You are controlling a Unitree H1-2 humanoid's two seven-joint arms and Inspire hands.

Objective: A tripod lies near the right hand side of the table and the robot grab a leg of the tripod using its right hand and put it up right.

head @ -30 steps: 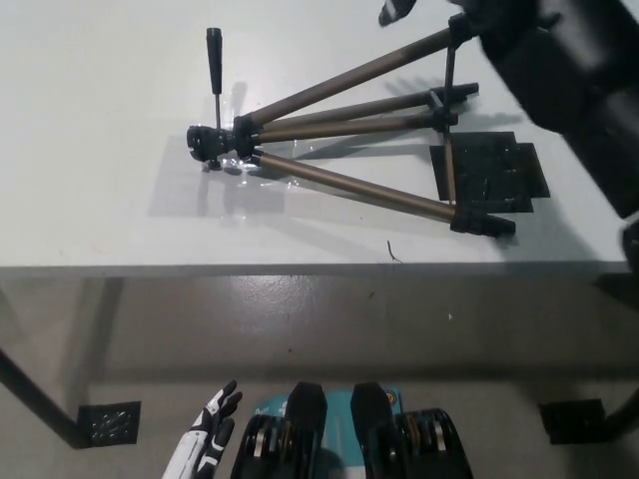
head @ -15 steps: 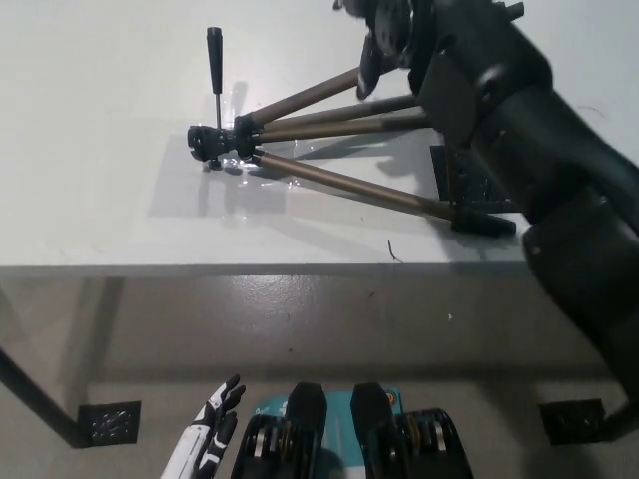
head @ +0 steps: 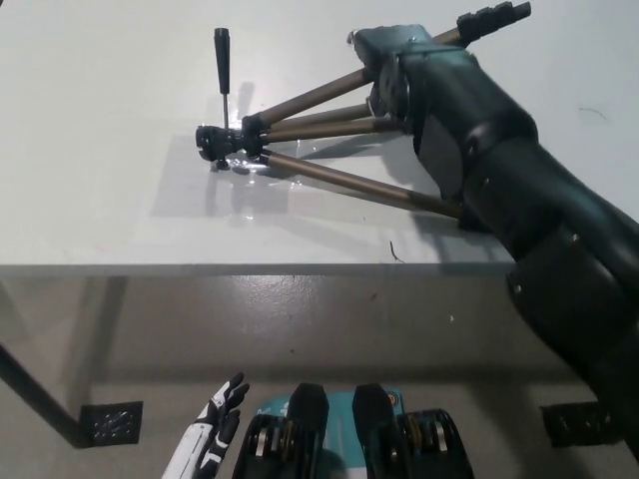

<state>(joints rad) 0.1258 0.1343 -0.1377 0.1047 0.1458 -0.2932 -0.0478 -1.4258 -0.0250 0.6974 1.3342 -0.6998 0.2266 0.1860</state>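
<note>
The black right robot hand reaches in over the tabletop's right side and lies on the tripod's upper legs. Whether it grips a leg cannot be told, since the arm covers its fingers and the legs' far ends. The tripod lies flat, head toward the tabletop's left side. The white left robot hand hangs below the front edge, fingers spread, holding nothing.

White table (grey floor below)

The right arm is bulky, glossy black, built of jointed casing segments. The left robot hand is white with black-tipped fingers.
</note>
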